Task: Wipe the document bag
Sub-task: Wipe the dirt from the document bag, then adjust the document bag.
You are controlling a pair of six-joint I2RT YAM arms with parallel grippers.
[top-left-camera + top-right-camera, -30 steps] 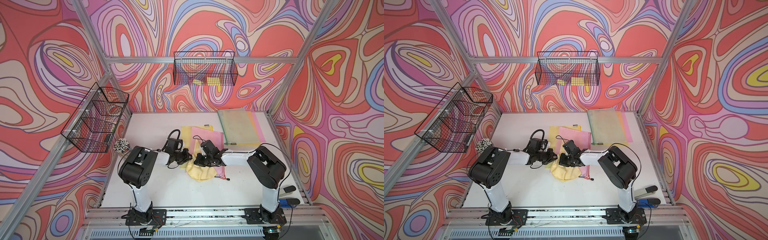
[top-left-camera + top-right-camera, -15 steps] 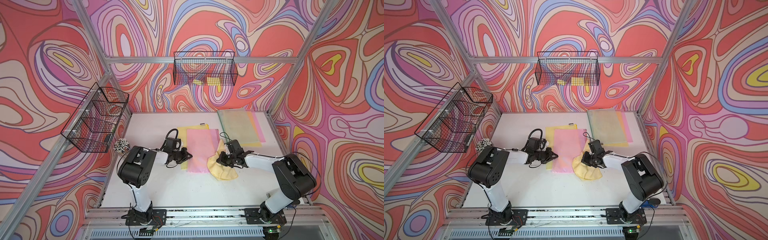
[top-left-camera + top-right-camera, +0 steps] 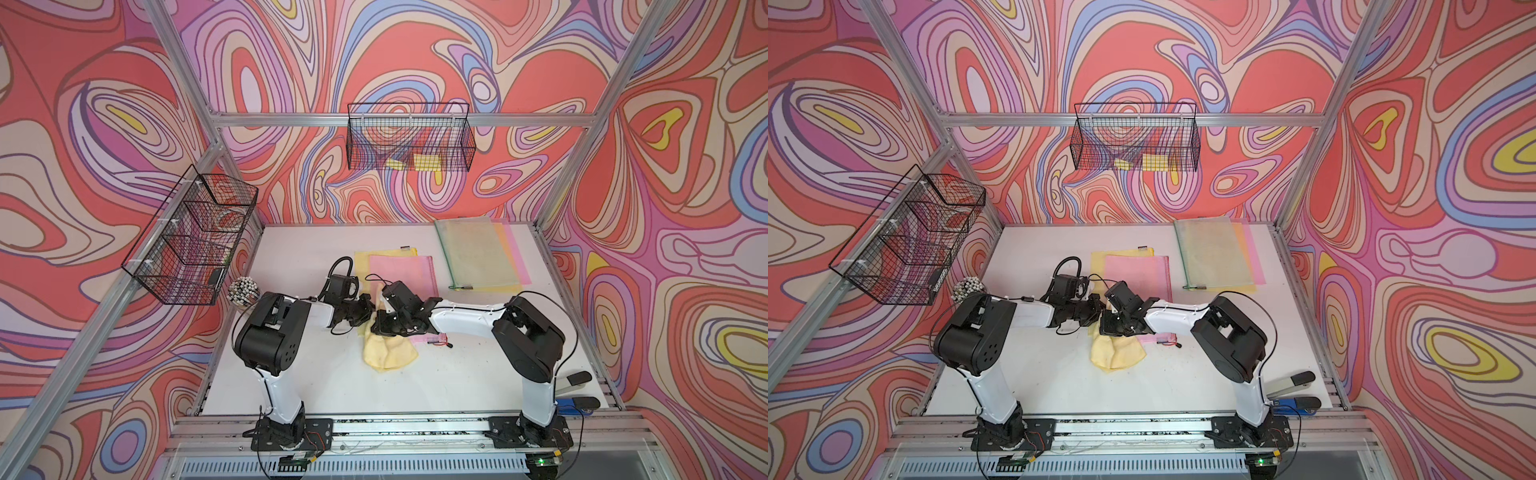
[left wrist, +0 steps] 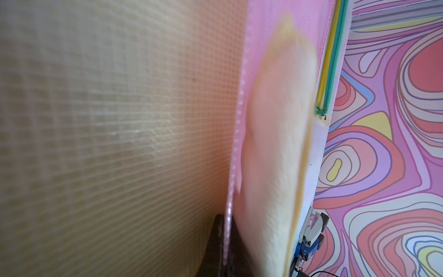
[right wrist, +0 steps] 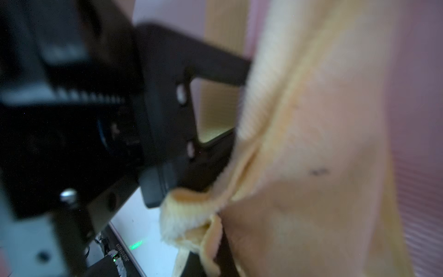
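Both arms crowd the middle of the table [image 3: 332,382], and their black wrists cover the near end of the pink document bag [image 3: 409,270] in both top views. The fingertips of the left gripper [image 3: 368,309] and the right gripper [image 3: 380,326] cannot be seen from above. The wrist views are blurred and very close. The left one shows mesh and the pink bag's seam crossing a dark finger [image 4: 217,242], but not clearly whether the seam is nipped.

The pink bag lies mid-table on a yellow document bag [image 3: 374,259]. A green-zipped stack of bags [image 3: 478,253] sits far right. Two wire baskets [image 3: 409,137] [image 3: 195,241] hang on the walls, a bundle of white-tipped sticks [image 3: 243,286] stands at the left edge, and staplers [image 3: 575,380] lie near right.

The left gripper's jaws are together at the pink bag's left near edge. The right gripper is clamped on the yellow cloth [image 3: 388,353], which spills nearward off the bag's near left corner onto the table.
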